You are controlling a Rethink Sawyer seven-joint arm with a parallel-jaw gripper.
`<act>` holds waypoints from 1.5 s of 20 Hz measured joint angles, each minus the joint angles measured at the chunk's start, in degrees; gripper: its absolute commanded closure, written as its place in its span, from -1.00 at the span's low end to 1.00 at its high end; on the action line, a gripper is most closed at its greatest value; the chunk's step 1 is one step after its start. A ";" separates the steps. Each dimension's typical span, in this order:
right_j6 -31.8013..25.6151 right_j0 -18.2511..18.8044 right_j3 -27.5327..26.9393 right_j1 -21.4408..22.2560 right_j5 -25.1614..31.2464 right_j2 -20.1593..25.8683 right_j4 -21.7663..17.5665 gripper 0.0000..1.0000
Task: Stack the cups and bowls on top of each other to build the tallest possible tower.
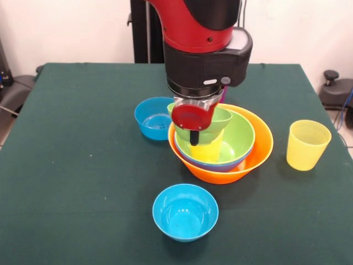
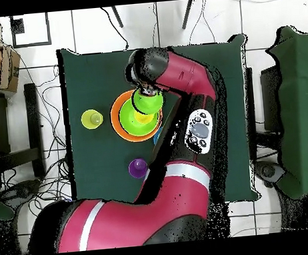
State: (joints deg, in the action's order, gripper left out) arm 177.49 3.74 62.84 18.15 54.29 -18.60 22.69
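Observation:
The tower stands mid-table: the big orange bowl (image 1: 251, 157) holds the large blue bowl (image 1: 220, 165), the medium green bowl (image 1: 240, 138) and a yellow cup (image 1: 209, 152). My gripper (image 1: 193, 132) is right over it, shut on the near rim of the small green bowl (image 1: 220, 122), which hangs tilted over the yellow cup. One black finger (image 1: 194, 137) shows in front of the bowl's wall. In the overhead view the small green bowl (image 2: 144, 101) hangs over the orange bowl (image 2: 118, 119) under my gripper (image 2: 147, 91).
Two small blue bowls stand apart, one behind-left of the tower (image 1: 153, 117), one in front (image 1: 185, 211). A pale yellow cup (image 1: 306, 144) stands upright at the right. The purple cup (image 2: 137, 167) stands nearer the robot's base. The arm hides part of the table.

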 measured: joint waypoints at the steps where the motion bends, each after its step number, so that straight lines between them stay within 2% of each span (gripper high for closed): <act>1: 0.00 0.01 0.07 0.12 0.00 0.09 0.15 1.00; 7: 0.00 0.21 1.47 0.79 0.00 1.55 1.17 1.00; 15: 0.00 1.28 6.04 1.39 -0.02 5.21 3.60 1.00; 24: 0.00 2.43 9.89 2.04 -0.02 7.84 3.73 1.00; 30: 0.00 3.10 11.15 4.23 1.19 8.30 3.69 1.00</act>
State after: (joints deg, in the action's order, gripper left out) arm 177.49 6.84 73.99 22.38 55.48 -10.30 26.38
